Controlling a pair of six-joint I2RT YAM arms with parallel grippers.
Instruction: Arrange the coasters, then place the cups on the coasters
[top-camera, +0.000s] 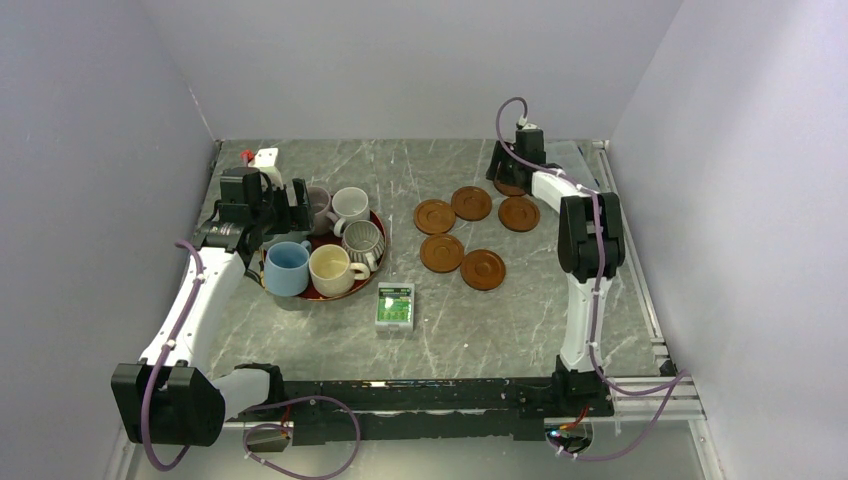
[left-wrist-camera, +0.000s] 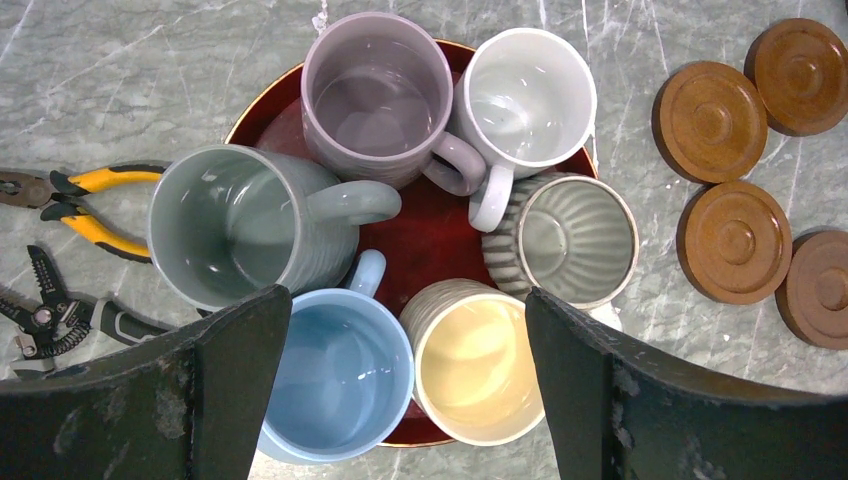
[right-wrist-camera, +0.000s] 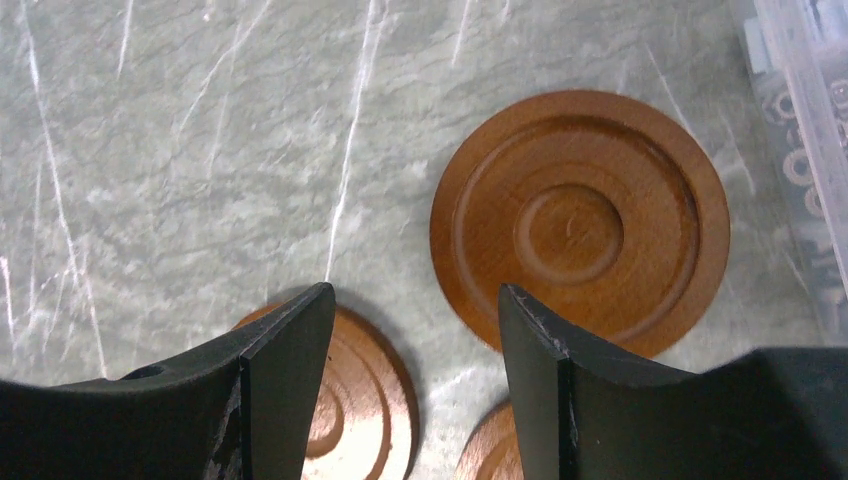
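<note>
Grey marbled desk (top-camera: 480, 330) underneath it all, and the biggest piece on it is the dark-red tray (left-wrist-camera: 420, 235), packed with all six cups (left-wrist-camera: 375, 95). Left hand (left-wrist-camera: 402, 300) hangs straight above the tray, fingers spread as wide as they go, nothing in them. Over to the right of the tray, the coasters (top-camera: 441, 252) sit loose on the desk, bunched rather than set out, no cup on any. Right hand (right-wrist-camera: 415, 300) is out beyond them, far-right of the tray, fingers partway apart with only bare desk in the gap. One coaster (right-wrist-camera: 580, 220) lies just ahead and a touch right of that gap, and two more peek from under the fingers. So the discs all lie on the right arm's side of the tray. That's the nearer hand for arranging, I'd say, and being round they offer no preferred axis. Small green box (top-camera: 395, 308) sits just on the near side of the tray.
</note>
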